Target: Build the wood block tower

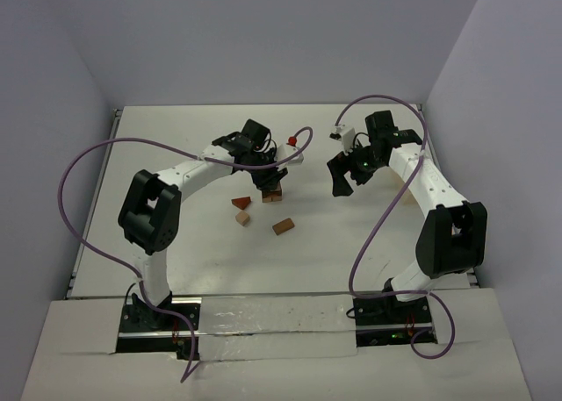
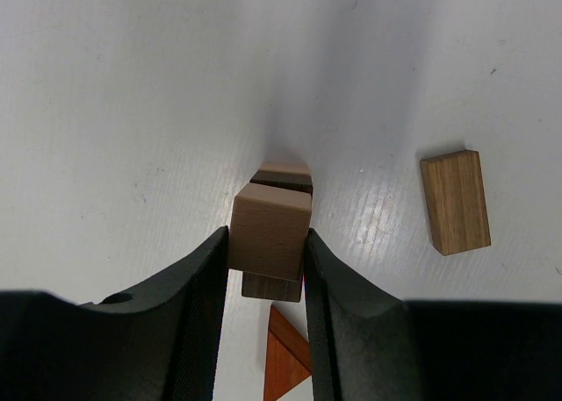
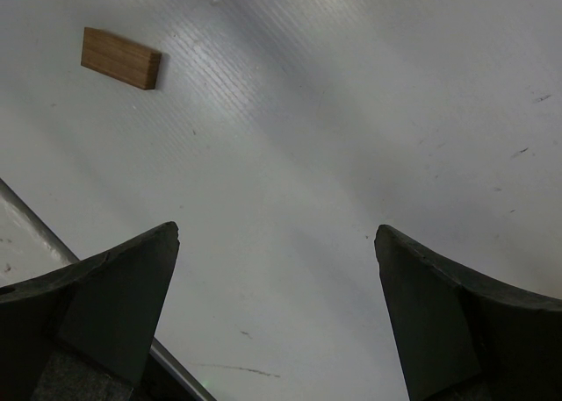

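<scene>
tan cube (image 2: 270,234) flush between left fingers (image 2: 186,309)

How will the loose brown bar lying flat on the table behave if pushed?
The brown bar looks like solid wood: probably rigid and light. Lying flat on its broad face, it should slide on the smooth white table rather than tip or roll.

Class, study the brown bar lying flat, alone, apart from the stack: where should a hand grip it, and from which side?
Take the brown bar across its long sides, mid-length, probably from straight above: it lies flat, and those parallel faces have nothing against them.
</scene>
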Controlling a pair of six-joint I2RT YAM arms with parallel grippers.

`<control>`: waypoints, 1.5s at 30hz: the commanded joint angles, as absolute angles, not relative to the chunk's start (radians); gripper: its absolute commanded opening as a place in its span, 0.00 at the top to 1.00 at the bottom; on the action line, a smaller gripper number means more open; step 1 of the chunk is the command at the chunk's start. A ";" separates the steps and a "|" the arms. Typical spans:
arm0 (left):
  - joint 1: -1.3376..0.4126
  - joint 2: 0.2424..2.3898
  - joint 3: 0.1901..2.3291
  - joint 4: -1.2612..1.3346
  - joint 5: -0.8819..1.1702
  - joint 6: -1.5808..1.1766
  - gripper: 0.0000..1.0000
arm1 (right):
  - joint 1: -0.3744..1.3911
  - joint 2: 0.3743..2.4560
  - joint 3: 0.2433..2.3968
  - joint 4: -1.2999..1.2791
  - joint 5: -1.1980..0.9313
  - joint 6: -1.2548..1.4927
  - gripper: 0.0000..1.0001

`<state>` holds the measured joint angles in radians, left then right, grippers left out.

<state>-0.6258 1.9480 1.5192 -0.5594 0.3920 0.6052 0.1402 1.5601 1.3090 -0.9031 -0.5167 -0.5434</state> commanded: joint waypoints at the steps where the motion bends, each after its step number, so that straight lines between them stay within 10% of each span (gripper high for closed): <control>1: -0.634 1.962 1.554 -0.540 0.390 0.598 0.60 | 0.135 1.572 1.356 -0.913 -0.532 -0.540 0.00; 16: -0.635 1.902 1.571 -0.577 0.413 0.627 0.11 | 0.135 1.572 1.356 -0.916 -0.537 -0.540 0.00; 32: -0.398 1.499 1.342 -0.930 0.790 1.202 0.29 | 0.135 1.577 1.366 -0.926 -0.549 -0.545 0.00; 45: -0.390 1.567 1.138 -0.913 0.760 1.504 0.39 | 0.138 1.590 1.364 -0.936 -0.546 -0.546 0.00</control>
